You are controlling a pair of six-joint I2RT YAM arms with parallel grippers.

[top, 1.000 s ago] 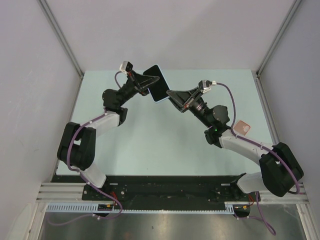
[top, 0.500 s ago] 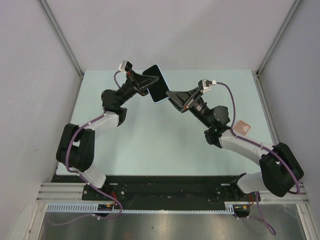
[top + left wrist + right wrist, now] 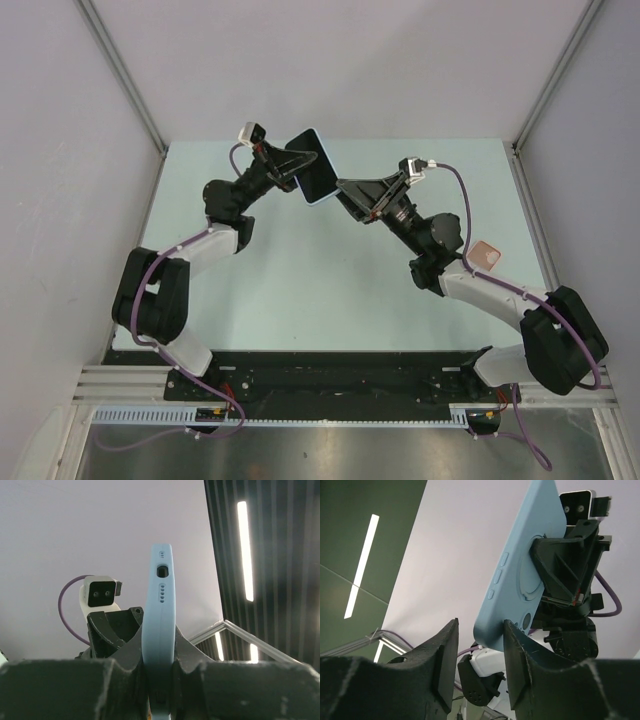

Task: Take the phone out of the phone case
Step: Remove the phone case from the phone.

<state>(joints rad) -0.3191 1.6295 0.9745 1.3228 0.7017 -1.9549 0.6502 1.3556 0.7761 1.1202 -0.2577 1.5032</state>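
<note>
My left gripper (image 3: 290, 165) is shut on a phone in a light blue case (image 3: 315, 168) and holds it up above the far middle of the table, its dark screen facing the top camera. In the left wrist view the case (image 3: 158, 625) stands edge-on between my fingers. My right gripper (image 3: 345, 192) is open and empty, its tips just right of the case's lower corner. In the right wrist view the case's blue back (image 3: 517, 575) fills the space just beyond my open right gripper (image 3: 479, 645); its lower corner lies near the right finger, contact unclear.
A small pinkish-orange object (image 3: 486, 254) lies on the pale green table (image 3: 300, 290) at the right, beside the right arm. Grey walls and metal frame posts enclose the table on three sides.
My right gripper has shifted slightly right and up near the case's lower corner. The left arm and the phone have not visibly moved.
</note>
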